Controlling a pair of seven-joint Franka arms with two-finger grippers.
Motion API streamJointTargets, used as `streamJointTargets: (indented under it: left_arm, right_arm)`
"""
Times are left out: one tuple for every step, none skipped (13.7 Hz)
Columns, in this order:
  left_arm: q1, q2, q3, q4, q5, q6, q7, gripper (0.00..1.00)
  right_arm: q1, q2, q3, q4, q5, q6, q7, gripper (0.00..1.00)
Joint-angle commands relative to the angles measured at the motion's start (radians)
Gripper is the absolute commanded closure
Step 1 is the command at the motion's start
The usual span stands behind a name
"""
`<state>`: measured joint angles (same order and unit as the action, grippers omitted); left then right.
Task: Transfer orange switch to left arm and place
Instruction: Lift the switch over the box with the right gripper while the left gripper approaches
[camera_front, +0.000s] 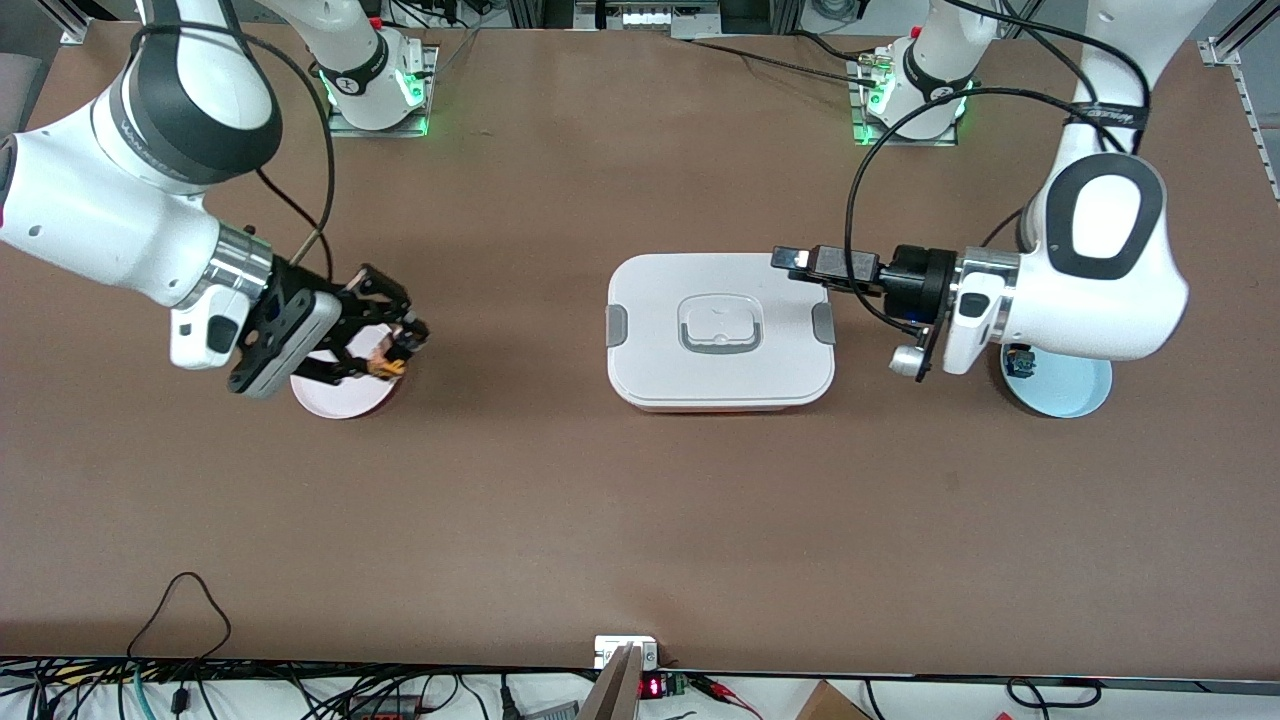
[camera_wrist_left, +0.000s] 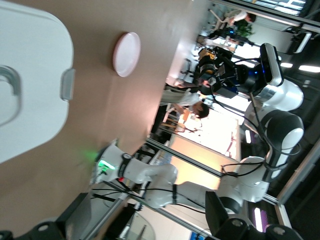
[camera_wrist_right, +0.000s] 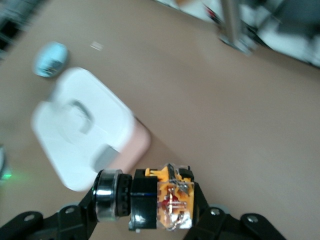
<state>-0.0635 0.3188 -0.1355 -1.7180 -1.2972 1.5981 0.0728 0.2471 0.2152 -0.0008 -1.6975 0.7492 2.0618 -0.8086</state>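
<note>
- Right claw (camera_front: 400, 345) clamped on the orange switch (camera_front: 388, 367), up in the air over the edge of a pink plate (camera_front: 335, 398) at the right arm's end of the bench (camera_front: 560, 520).
- In the right wrist view, switch (camera_wrist_right: 170, 202) pinched between the fingers, black cap turned sideways.
- White box (camera_front: 720, 330) sitting mid-bench, lid on, well apart from the plate.
- Left claw (camera_front: 790, 258) hanging over the box's corner toward the left arm's end; fingers open.
- Light blue plate (camera_front: 1075, 395) under the left arm, a small blue part (camera_front: 1020, 362) on it.
</note>
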Motion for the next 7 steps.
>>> streamJointTargets:
  left_arm:
    - [0.014, -0.014, -0.041, -0.037, -0.108, 0.003, 0.031, 0.0]
    - [0.014, -0.012, -0.059, -0.05, -0.155, 0.014, 0.054, 0.0]
    - [0.014, -0.012, -0.085, -0.07, -0.209, 0.048, 0.106, 0.0]
    - [0.014, -0.012, -0.116, -0.089, -0.25, 0.09, 0.163, 0.0]
    - [0.014, -0.012, -0.154, -0.11, -0.293, 0.149, 0.204, 0.0]
    - [0.014, -0.012, -0.198, -0.127, -0.345, 0.208, 0.226, 0.0]
    - [0.014, -0.011, -0.232, -0.133, -0.399, 0.261, 0.235, 0.0]
  right_arm:
    - [0.015, 0.001, 0.004, 0.002, 0.22, -0.008, -0.298, 0.99]
    - [0.021, 0.006, 0.004, 0.001, 0.273, -0.008, -0.416, 0.99]
    - [0.035, 0.013, 0.004, -0.004, 0.329, -0.009, -0.539, 0.99]
    - [0.043, 0.022, 0.004, -0.007, 0.39, -0.02, -0.634, 0.99]
    - [0.055, 0.038, 0.004, -0.01, 0.445, -0.029, -0.715, 0.99]
    - [0.064, 0.046, 0.004, -0.014, 0.505, -0.049, -0.795, 0.99]
    - [0.078, 0.055, 0.004, -0.016, 0.577, -0.078, -0.863, 0.99]
